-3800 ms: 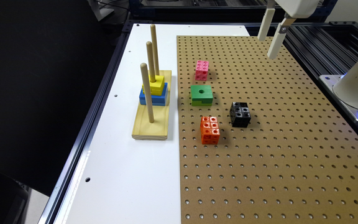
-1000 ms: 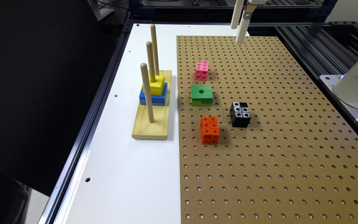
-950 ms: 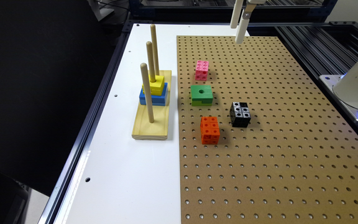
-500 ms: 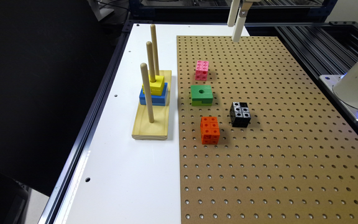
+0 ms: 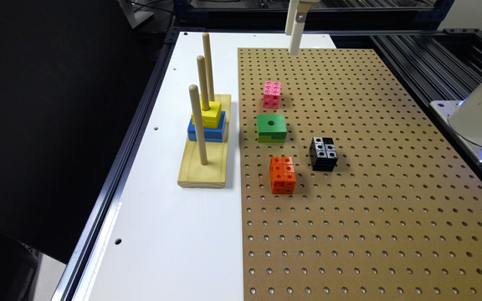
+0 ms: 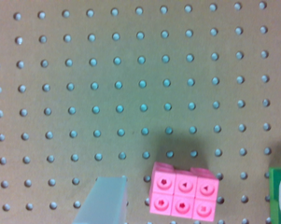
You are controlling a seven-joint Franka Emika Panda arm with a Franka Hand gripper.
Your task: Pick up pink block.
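Overhead, the claw (image 5: 293, 46) hung above the far edge of the pegboard (image 5: 391, 209); whether it was open could not be told. The pink block (image 5: 272, 94) sat on the pegboard, just beyond the green block (image 5: 271, 128), well apart from the claw.

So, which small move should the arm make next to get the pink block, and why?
Probably it should travel over the pink block and centre above it before lowering. In the exterior view the gripper hangs high near the far edge of the pegboard, well apart from the block. The block sits free on the board, with the green block as its nearest neighbour.
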